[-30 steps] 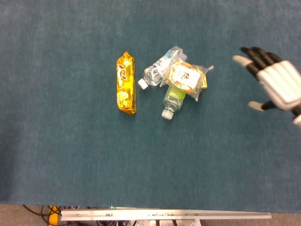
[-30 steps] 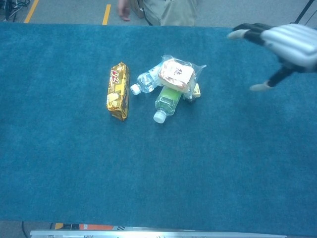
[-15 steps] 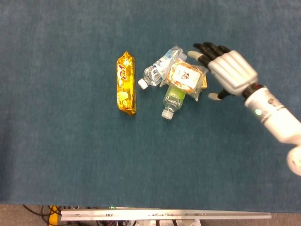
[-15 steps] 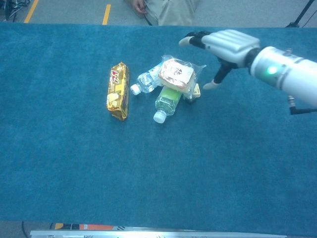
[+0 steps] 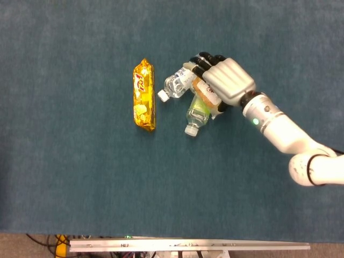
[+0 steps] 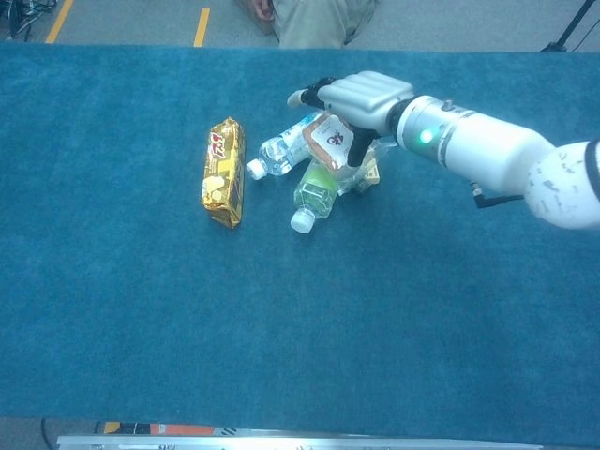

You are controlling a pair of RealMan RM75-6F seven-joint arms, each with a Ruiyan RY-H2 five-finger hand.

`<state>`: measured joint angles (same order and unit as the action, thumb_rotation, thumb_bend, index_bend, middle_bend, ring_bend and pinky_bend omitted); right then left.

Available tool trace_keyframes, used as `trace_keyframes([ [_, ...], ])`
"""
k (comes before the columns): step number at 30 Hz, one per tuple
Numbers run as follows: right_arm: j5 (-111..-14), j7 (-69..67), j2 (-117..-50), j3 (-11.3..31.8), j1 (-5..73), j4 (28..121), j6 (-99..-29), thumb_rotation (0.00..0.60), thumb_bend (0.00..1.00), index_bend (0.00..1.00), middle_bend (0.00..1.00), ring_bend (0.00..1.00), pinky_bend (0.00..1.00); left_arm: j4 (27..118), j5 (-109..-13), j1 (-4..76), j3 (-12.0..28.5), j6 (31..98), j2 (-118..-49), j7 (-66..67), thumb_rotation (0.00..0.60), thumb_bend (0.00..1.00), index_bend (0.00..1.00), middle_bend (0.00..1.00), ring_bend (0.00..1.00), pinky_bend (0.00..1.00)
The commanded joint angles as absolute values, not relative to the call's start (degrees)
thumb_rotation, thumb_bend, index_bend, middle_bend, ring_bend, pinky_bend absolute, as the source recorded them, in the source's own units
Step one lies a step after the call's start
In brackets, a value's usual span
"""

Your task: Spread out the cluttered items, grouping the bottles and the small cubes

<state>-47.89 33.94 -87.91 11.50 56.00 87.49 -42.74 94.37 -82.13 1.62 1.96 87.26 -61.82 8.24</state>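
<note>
Right hand (image 5: pixel 226 80) sits over the wrapped snack (image 6: pixel 330 141) topping the bottles. Fingers (image 5: pixel 203 59) draped on it; a real grasp, I can't tell

The right robot hand (image 5: pixel 226 80) lies over the packet (image 5: pixel 204 92) atop two bottles: clear bottle (image 5: pixel 176 84), green bottle (image 5: pixel 196 115). A gold bar (image 5: pixel 144 95) lies apart, on the counter (image 5: pixel 75 161).

Two bottles lie on the desk: a clear bottle (image 5: pixel 178 84) and a green bottle (image 5: pixel 198 114). One gold snack bar (image 5: pixel 144 102). One clear-wrapped packet (image 6: pixel 332 141). One yellow cube (image 6: pixel 371 173), partly hidden. One robot hand (image 5: pixel 226 80).
</note>
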Motion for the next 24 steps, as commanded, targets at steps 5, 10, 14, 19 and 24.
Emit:
trace_keyframes([
  [5,-44.2,35.6,-90.3,10.0,57.8,85.3,-45.3,0.600,0.06,0.54,0.40,0.35,0.59,94.3,-82.1,1.4,1.9,87.3,-61.8,8.1,0.600,0.39,0.21,0.22,0.19,0.23],
  [10,-45.1,32.0,-88.9,10.8,56.9,86.8,-46.3,0.600,0.09,0.61,0.47,0.46,0.71,94.3,-82.1,1.3,2.0,87.3,-61.8,8.1,0.600,0.39,0.21,0.22,0.19,0.23],
  [14,-47.6,27.1,-85.8,11.6,55.5,90.4,-45.6,0.600,0.09,0.61,0.49,0.48,0.72,94.2,-81.9,1.3,2.0,87.0,-61.9,8.2,0.600,0.39,0.21,0.22,0.19,0.23],
  [19,-54.0,20.1,-81.0,11.9,53.1,96.7,-44.5,0.600,0.09,0.61,0.49,0.48,0.72,94.2,-81.7,1.5,2.1,86.6,-62.1,8.6,0.600,0.39,0.21,0.22,0.19,0.23],
  [24,-61.4,16.8,-78.4,9.3,51.9,101.3,-42.5,0.600,0.09,0.61,0.49,0.48,0.72,94.1,-81.7,1.8,2.1,86.0,-62.6,8.9,0.600,0.39,0.21,0.22,0.19,0.23],
])
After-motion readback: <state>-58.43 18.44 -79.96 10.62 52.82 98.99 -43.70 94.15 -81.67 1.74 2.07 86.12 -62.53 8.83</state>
